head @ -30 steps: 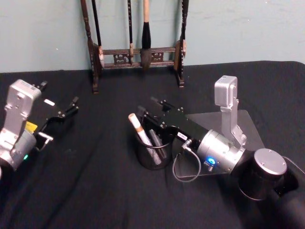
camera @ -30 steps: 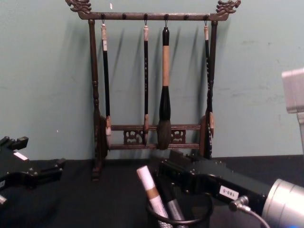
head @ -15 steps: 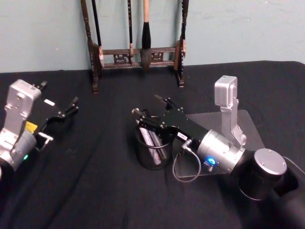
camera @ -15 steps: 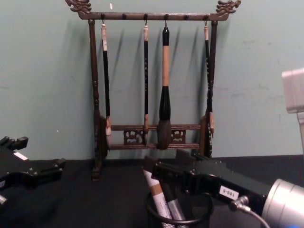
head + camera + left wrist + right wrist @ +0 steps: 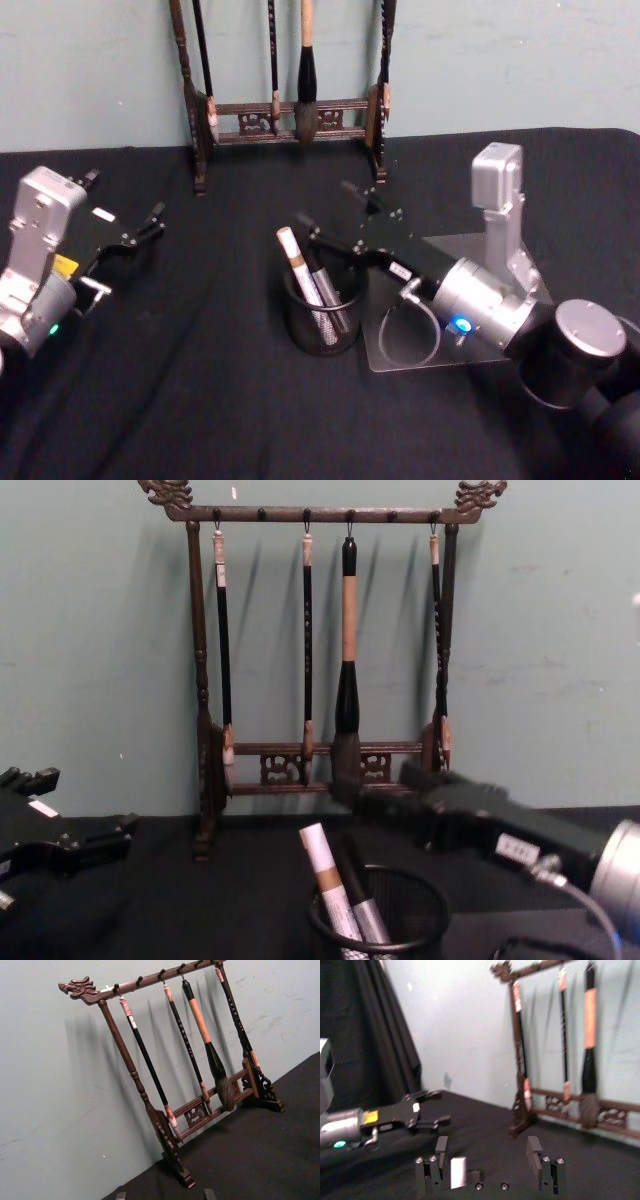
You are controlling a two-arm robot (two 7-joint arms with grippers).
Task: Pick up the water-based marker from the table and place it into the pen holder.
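Marker (image 5: 300, 268) stands tilted in the holder (image 5: 322, 320) mid-bench, right claw (image 5: 345, 215) wide and empty just beside it, left claw (image 5: 135, 236) parked near the left edge, open; light, stiff, smooth barrel, best gripped mid-shaft.

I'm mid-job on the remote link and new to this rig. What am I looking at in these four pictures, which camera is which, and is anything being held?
It's a robot with two arms. The head camera looks down on a black table; the chest camera looks across it; each wrist carries its own camera. The right gripper is open just behind the pen holder, a black mesh cup, and holds nothing. A white-and-tan marker leans in the cup beside a darker pen. The left gripper hovers open over the table's left side, apart from the cup. The brush rack at the back wall is not part of the job.
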